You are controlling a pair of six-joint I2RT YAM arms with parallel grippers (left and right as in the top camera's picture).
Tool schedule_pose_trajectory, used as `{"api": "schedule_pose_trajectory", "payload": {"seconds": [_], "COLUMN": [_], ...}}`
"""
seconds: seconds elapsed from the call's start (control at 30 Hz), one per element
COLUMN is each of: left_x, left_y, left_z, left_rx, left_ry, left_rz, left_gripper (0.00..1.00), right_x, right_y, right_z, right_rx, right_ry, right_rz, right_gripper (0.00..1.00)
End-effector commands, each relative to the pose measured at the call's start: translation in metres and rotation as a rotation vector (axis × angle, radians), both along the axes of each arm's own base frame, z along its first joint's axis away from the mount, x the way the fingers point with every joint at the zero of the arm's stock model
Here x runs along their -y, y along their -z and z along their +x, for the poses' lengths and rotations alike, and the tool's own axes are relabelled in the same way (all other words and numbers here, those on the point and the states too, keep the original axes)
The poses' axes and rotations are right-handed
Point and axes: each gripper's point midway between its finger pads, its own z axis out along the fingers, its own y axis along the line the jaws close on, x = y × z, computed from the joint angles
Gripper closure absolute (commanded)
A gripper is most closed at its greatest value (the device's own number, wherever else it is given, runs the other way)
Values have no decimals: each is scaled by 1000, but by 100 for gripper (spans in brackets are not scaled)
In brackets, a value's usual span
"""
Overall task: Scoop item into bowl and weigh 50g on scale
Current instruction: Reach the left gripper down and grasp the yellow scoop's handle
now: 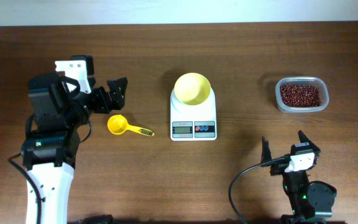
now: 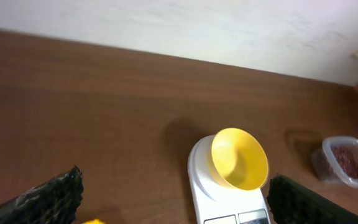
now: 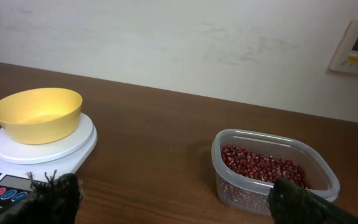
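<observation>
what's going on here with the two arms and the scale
Nothing is being held at the moment. The left pincer is open close by the orange-yellow scoop, which lies on the table. The right pincer is open too, apart from the clear tub of beans. The yellow bowl sits empty on the scale, so scooping has not begun.

Overhead looks down; both low wrist views share the scale (image 1: 193, 117).

The reading on the scale (image 1: 193, 115) is too small to tell.
</observation>
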Motion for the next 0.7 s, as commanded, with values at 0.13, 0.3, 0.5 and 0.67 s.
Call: {"api": "schedule_pose_trajectory", "payload": {"seconds": [0.13,0.3,0.5,0.67], "left_x": [-40,-39,-47,-46], "left_y": [4,50,130,181], "left_z": [-2,-11,-36,-43], "left_rx": [-143,-385,-749,-926], "left_ry": [-330,-399,-632,-758], "left_rz": [-66,-133,-207,-258], "left_gripper": [1,1,7,26], "right_x": [2,2,2,2], "right_y": [3,3,3,3], "right_z": [0,0,0,0], "right_rx": [-6,-6,-6,-5], "right_ry": [10,9,10,9], "right_rz": [-6,-7,-6,-6], "right_gripper": [1,1,1,1]}}
